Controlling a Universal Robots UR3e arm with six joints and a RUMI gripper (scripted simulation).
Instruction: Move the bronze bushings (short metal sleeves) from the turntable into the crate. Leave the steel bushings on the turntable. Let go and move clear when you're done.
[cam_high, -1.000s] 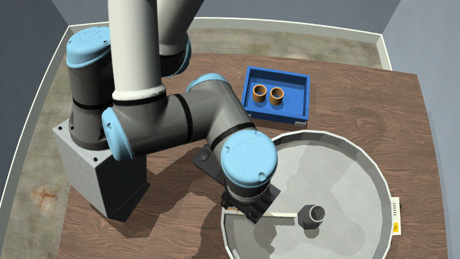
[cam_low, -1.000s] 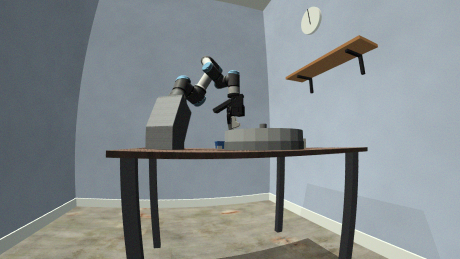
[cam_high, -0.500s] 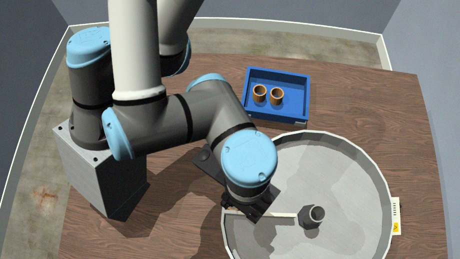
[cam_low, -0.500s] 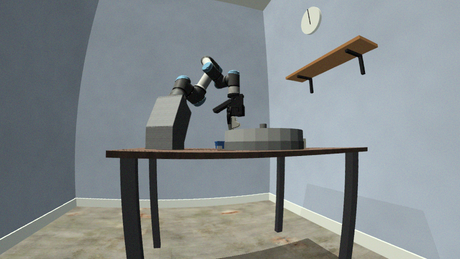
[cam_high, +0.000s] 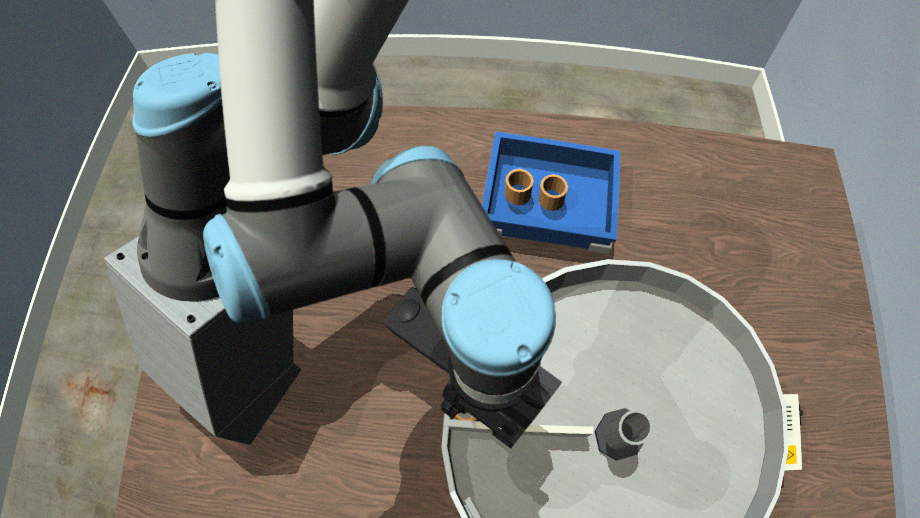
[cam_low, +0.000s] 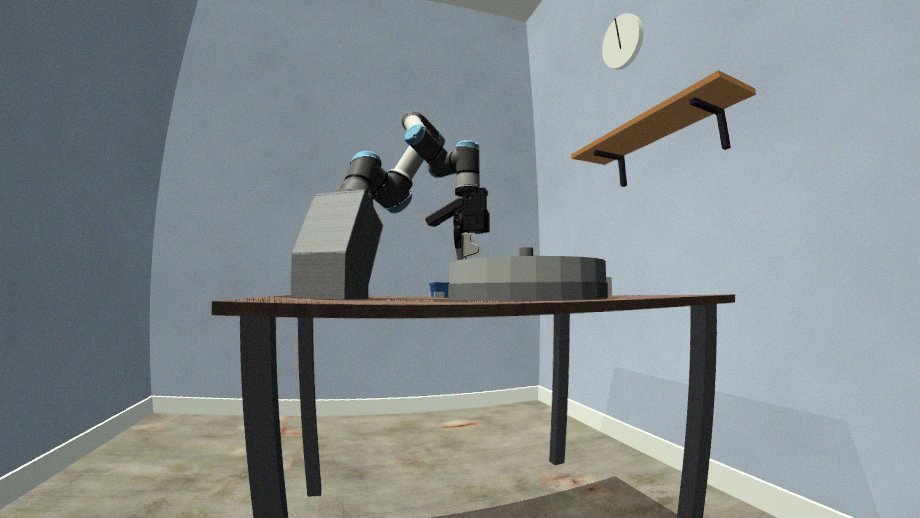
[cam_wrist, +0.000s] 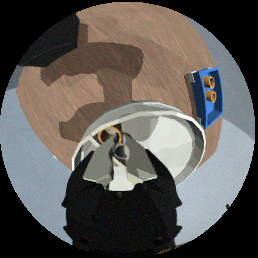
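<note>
Closed at the gripper (cam_high: 509, 424) (cam_low: 462, 252) (cam_wrist: 120, 133), jaws together, pointing down over the left part of the turntable (cam_high: 774, 411) (cam_low: 527, 270) (cam_wrist: 204, 145). Next to the fingertips in the wrist view, a grey ring (cam_wrist: 116, 153) (too tucked in to tell what it belongs to). Just beside it, a bronze bushing (cam_high: 460, 418) (cam_wrist: 101, 138), partly hidden from above, on the far side of the pale divider (cam_high: 560, 429) (cam_wrist: 93, 141) and close to the turntable's left rim. Farther right, at the divider's inner end, a dark hub (cam_high: 609, 439) with a grey sleeve (cam_high: 624, 437) (cam_low: 525, 251) standing on top. Beyond the turntable, at the far side of the table (cam_high: 721, 212) (cam_low: 399, 310) (cam_wrist: 160, 60), the blue crate (cam_high: 614, 196) (cam_low: 439, 285) (cam_wrist: 220, 95). Inside, toward its left, two bronze bushings, side by side, upright and slightly apart (open ends up). Highest on the right wall in the exterior view, a round clock (cam_low: 622, 41) above a wooden shelf (cam_low: 663, 117).
</note>
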